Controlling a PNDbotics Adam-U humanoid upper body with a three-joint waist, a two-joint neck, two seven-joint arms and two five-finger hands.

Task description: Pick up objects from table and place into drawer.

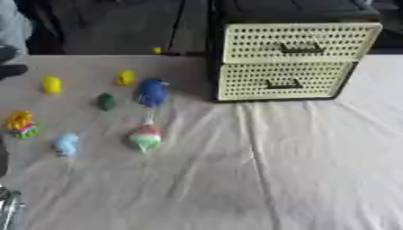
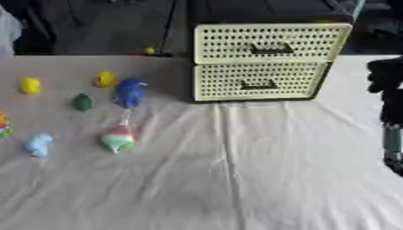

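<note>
My right hand (image 2: pixel 386 78) hangs at the table's right edge, a dark shape; I cannot tell how its fingers are set. My left hand is not visible. The drawer unit (image 1: pixel 287 60) sits up and left of that hand, both drawers appearing closed. The toys, including a blue one (image 1: pixel 151 92), lie well beyond it. Risk: reaching across could bump the unit, and nothing can go in until a drawer opens.

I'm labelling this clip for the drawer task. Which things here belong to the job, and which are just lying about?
Job:
two yellow toys
blue toy
dark green toy
multicoloured toy
pale blue toy
red, white and green toy
drawer unit, both drawers shut

Lying about:
small yellow thing at the table's far edge
white cloth
</note>
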